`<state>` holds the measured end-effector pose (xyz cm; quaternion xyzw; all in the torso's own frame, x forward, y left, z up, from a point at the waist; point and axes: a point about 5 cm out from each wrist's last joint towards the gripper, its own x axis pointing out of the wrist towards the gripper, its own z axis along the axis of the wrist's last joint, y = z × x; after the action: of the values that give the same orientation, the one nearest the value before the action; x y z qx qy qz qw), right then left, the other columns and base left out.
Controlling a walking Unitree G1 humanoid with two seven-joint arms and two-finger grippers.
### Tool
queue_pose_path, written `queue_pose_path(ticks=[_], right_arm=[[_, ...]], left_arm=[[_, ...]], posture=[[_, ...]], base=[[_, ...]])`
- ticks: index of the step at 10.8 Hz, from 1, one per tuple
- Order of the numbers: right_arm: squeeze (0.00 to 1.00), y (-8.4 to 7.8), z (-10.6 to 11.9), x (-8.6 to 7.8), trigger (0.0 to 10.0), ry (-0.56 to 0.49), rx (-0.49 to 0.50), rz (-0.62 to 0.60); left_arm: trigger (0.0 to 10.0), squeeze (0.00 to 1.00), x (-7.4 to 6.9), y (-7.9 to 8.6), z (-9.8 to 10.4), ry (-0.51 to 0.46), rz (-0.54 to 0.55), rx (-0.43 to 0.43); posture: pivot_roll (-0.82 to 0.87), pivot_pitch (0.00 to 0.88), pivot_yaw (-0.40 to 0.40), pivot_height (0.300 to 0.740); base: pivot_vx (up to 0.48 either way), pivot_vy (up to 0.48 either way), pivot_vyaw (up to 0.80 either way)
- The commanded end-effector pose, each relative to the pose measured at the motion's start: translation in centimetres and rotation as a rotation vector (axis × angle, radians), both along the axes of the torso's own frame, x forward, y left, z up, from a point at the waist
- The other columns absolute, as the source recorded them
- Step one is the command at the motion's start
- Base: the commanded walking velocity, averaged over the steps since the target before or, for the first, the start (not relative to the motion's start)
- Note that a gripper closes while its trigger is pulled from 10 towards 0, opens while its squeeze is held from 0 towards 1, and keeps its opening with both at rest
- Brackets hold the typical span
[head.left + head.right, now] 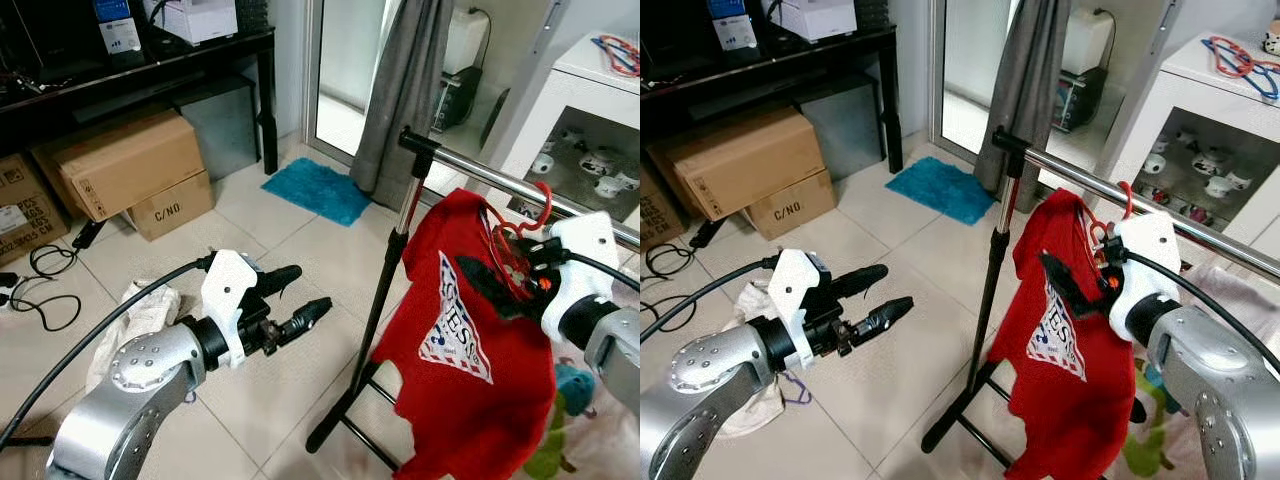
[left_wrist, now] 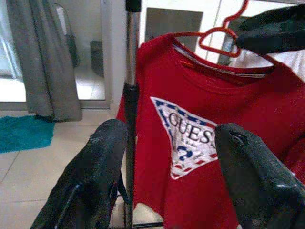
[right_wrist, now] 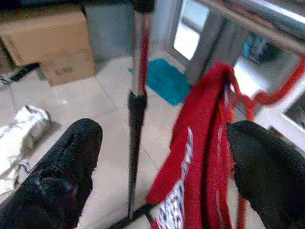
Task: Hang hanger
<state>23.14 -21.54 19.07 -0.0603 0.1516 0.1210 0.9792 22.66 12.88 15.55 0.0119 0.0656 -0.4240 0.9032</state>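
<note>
The right gripper [image 1: 500, 272] sits at the collar of the red T-shirt [image 1: 470, 370], its black fingers spread apart on either side of the cloth rather than clamped. The red hanger [image 1: 520, 235] carries that shirt, its hook up at the silver rail [image 1: 500, 180] of the clothes rack, on the right of the scene. The left gripper [image 1: 300, 300] is released, holding nothing, left of the rack's upright pole [image 1: 385, 290], above the tiled floor [image 1: 280, 230]. Farther left lie cardboard boxes [image 1: 125, 165] under a dark desk [image 1: 150, 70].
</note>
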Motion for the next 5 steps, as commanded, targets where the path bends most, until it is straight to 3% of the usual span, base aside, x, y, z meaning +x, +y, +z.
queue_pose_path(ticks=[1,3,5], right_arm=[[0.00,-1.1,0.3,0.2,10.0,0.024,-0.017,-0.062],[0.00,-2.8,0.1,1.1,10.0,0.082,-0.028,-0.177],[0.00,-3.0,0.0,2.3,10.0,0.091,-0.003,-0.204]], left_arm=[[10.0,0.00,-0.1,-0.5,0.1,-0.003,-0.045,0.013],[10.0,0.00,-0.4,-1.0,-0.1,0.043,-0.166,0.014],[10.0,0.00,-0.5,-1.2,-0.1,0.066,-0.244,0.022]], posture=[[0.08,0.000,-0.031,0.740],[0.08,0.000,-0.028,0.740],[0.08,0.000,-0.021,0.740]], base=[[0.000,0.000,0.00],[0.000,0.000,0.00],[0.000,0.000,0.00]])
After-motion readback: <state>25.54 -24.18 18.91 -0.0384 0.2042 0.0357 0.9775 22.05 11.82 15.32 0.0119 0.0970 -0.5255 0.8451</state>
